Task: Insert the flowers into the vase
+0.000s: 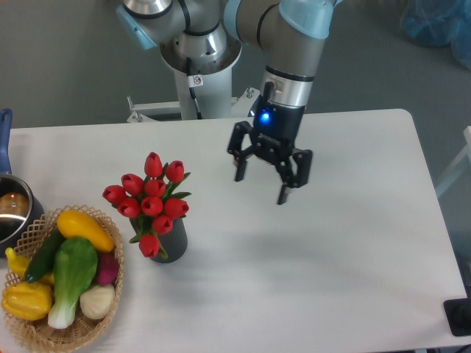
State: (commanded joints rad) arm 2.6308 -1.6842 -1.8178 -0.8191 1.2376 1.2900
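Observation:
The flowers [149, 198], a bunch of red tulips with green leaves, stand in the vase [171, 239], a dark ribbed cylinder on the left part of the white table. The blooms cover most of the vase's mouth, and one tulip hangs down over its front. My gripper [260, 188] hovers well to the right of the bunch, above the table's middle. It is open, with nothing between its black fingers [283, 193], and it touches neither flowers nor vase.
A wicker basket [37, 226] of yellow, green and purple produce sits at the front left, close to the vase. A metal pot [10, 209] with a blue handle stands at the left edge. The table [346, 250] stretches away to the right.

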